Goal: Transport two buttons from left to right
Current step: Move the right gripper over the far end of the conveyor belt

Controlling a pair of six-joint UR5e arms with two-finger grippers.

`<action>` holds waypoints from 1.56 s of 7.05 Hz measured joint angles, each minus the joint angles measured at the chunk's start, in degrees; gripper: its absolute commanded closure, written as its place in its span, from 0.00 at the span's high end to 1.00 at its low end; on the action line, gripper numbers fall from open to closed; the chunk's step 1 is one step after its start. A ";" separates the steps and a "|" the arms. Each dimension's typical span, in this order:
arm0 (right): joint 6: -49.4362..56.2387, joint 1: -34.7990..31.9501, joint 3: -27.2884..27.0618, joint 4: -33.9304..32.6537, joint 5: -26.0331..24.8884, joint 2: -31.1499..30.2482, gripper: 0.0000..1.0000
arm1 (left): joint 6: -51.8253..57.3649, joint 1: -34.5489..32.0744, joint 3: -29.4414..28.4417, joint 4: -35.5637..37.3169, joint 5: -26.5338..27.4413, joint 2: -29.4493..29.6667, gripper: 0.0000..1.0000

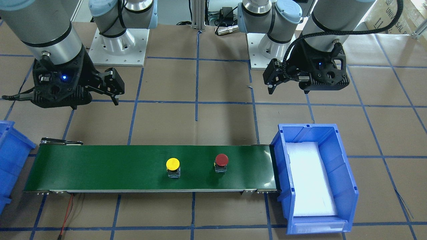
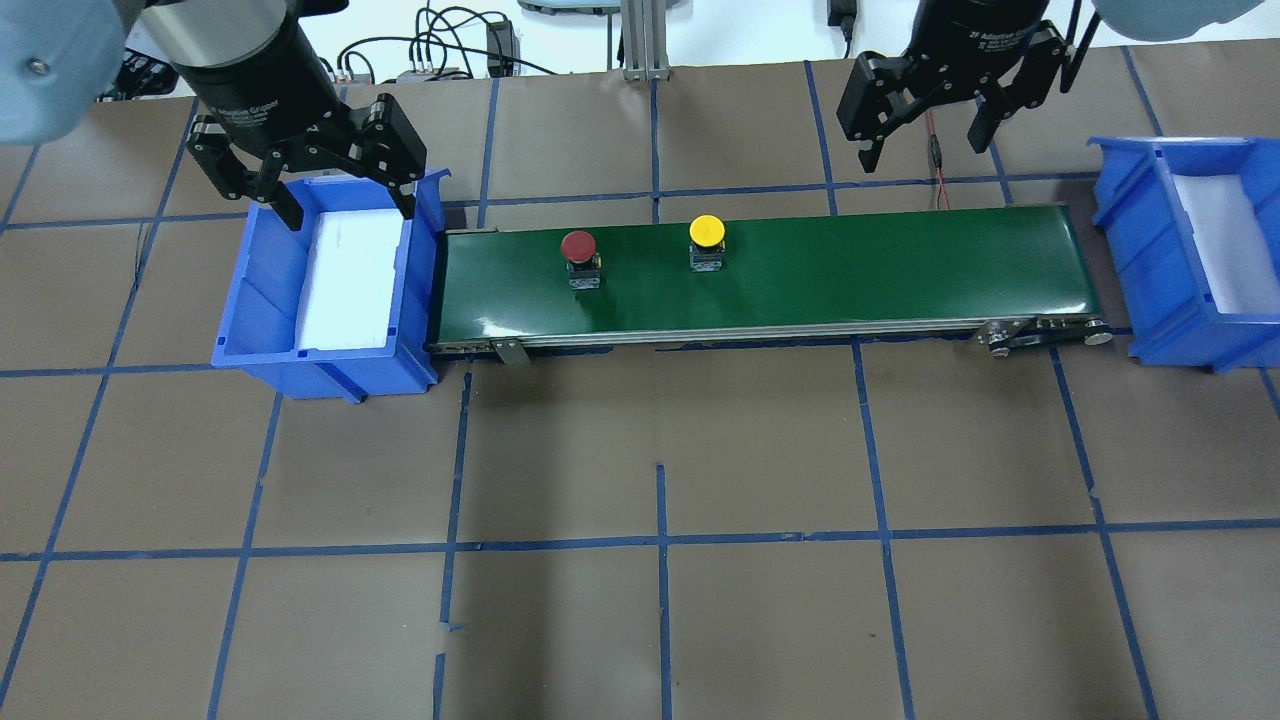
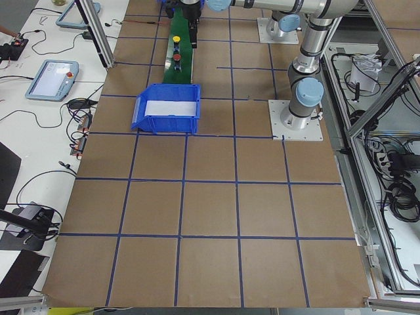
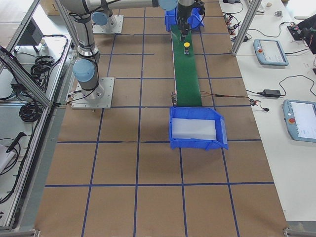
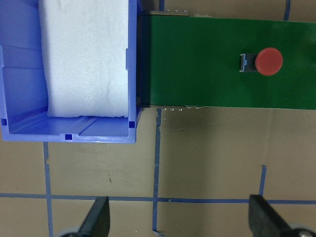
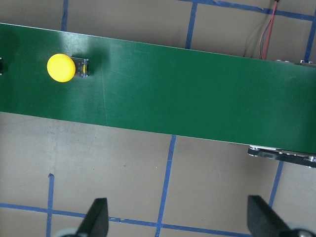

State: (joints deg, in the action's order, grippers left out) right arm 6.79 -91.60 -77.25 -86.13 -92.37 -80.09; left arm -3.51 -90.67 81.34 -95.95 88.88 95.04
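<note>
The red button [image 2: 579, 247] and the yellow button [image 2: 707, 231] stand upright on the green conveyor belt [image 2: 850, 270], the red one nearer the belt's left end. My left gripper [image 2: 350, 212] is open and empty, high above my side of the belt, near its left end. My right gripper [image 2: 920, 150] is open and empty, high above the near edge of the belt's right part. The left wrist view shows the red button [image 5: 268, 61] and the right wrist view shows the yellow button [image 6: 60, 67], both far from the fingertips.
A second blue bin [image 2: 1150, 250] with a white foam liner stands at the belt's right end. A red and black wire [image 2: 938, 160] runs behind the belt. The arm bases [image 1: 118, 43] stand on the robot's side of the table.
</note>
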 measured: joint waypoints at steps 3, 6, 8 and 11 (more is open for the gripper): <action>0.41 0.64 -0.35 -0.79 -8.65 2.99 1.00 | -0.08 -0.07 0.24 -0.19 1.35 -0.61 1.00; 8.28 3.20 -0.42 -3.56 -9.72 6.37 0.96 | -0.28 -0.45 0.17 -0.47 5.62 -0.53 1.00; 24.08 7.11 -0.50 -5.71 -8.94 6.87 0.96 | -0.49 -0.44 -0.02 -2.36 5.64 -0.92 1.00; 53.11 13.41 -3.73 -13.54 -1.44 8.13 0.98 | -0.61 -0.28 -0.20 -3.07 5.44 -0.98 1.00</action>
State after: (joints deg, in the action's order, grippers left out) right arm 59.90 -78.19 -80.98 -99.67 -93.81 -71.96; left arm -4.12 -90.94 81.14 -99.02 94.32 94.07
